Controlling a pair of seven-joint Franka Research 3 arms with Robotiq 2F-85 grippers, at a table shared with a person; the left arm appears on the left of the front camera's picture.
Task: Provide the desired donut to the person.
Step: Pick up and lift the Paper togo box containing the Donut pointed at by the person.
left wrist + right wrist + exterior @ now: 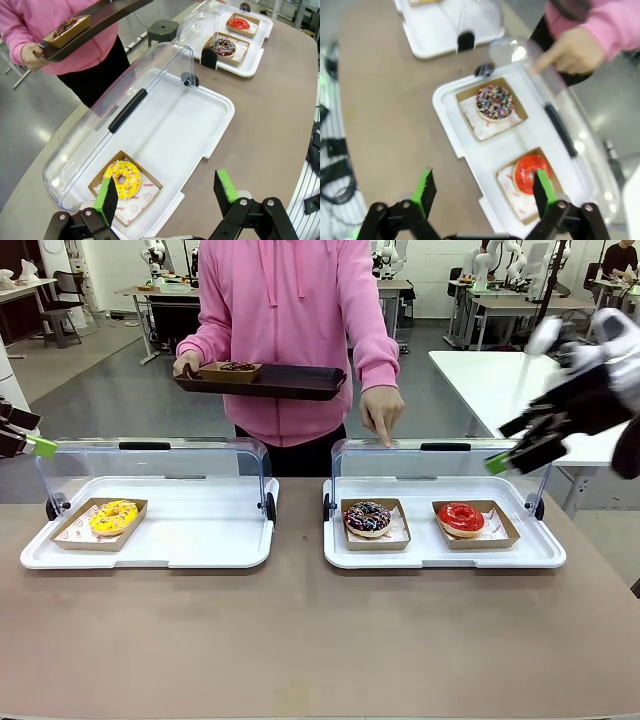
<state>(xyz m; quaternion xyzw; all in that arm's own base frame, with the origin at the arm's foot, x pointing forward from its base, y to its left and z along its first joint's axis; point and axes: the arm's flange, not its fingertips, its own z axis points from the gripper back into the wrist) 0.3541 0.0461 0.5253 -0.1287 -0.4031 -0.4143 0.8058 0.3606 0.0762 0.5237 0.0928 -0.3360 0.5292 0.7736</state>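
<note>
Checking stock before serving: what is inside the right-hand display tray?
Two cardboard boats: a chocolate sprinkled donut left, a red glazed donut right. Each donut hides part of the paper beneath it.

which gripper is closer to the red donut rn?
Right. The right gripper hangs high up and to the right of the red donut, by the open lid behind it. The left gripper sits far off at the robot's left, past the yellow donut.
</note>
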